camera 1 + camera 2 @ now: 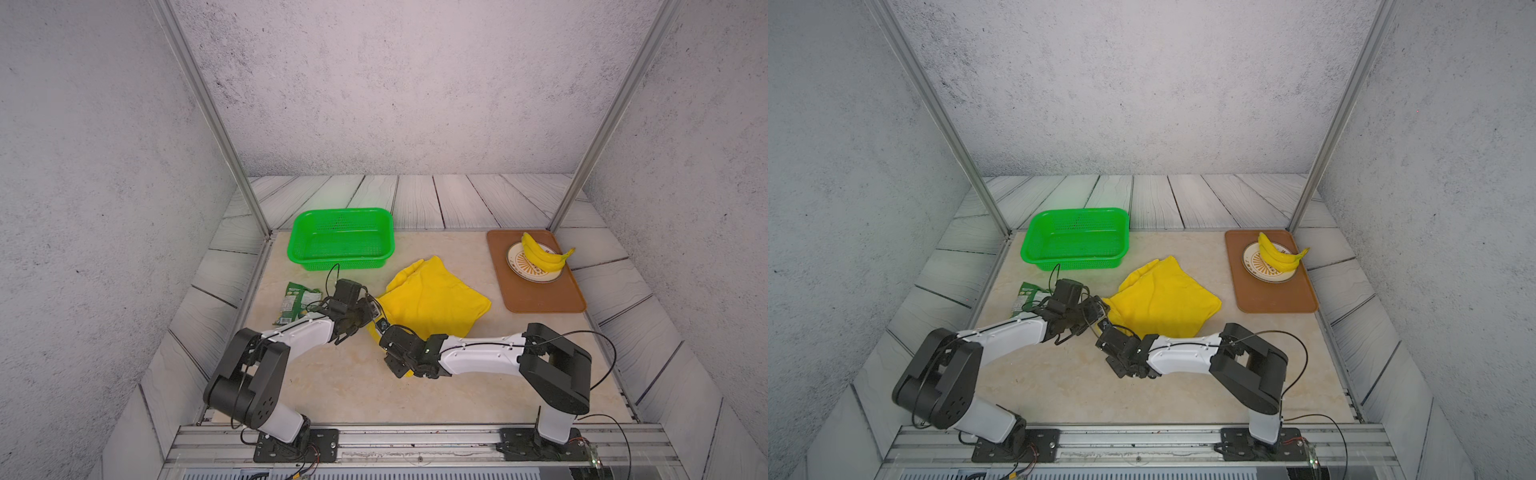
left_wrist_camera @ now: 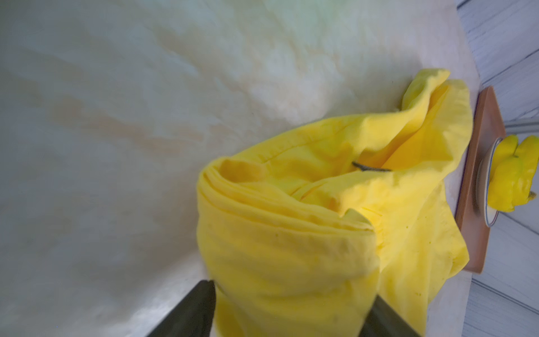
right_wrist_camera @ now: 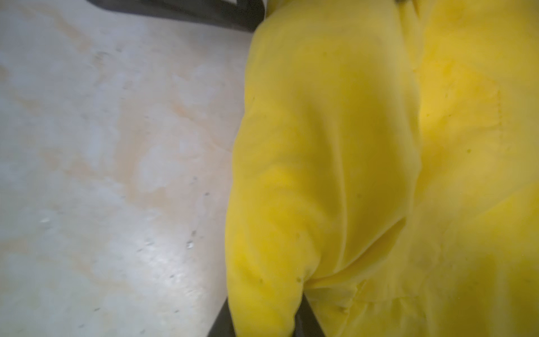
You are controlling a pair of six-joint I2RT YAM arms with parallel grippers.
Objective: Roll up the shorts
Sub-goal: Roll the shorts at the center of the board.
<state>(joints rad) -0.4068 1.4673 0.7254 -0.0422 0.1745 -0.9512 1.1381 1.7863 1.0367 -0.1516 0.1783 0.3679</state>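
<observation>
- Enclosure: grey textured walls, a pale marbled table [image 1: 332, 386]; the shorts [image 1: 436, 299] lie at its centre, rolled at their near-left edge.
- Left gripper [image 2: 291, 309]: jaws wide, straddling the roll; firm hold cannot be confirmed.
- Right gripper [image 3: 262, 321]: jaws narrowed onto a fabric fold.
- Advice: turn both ends evenly, keeping the roll tight.
- Left wrist view alone shows the spiral layers; top views show the unrolled remainder.

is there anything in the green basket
No, the green basket shows only its bare mesh floor in both top views, and the shorts lie on the table beside it.
</observation>
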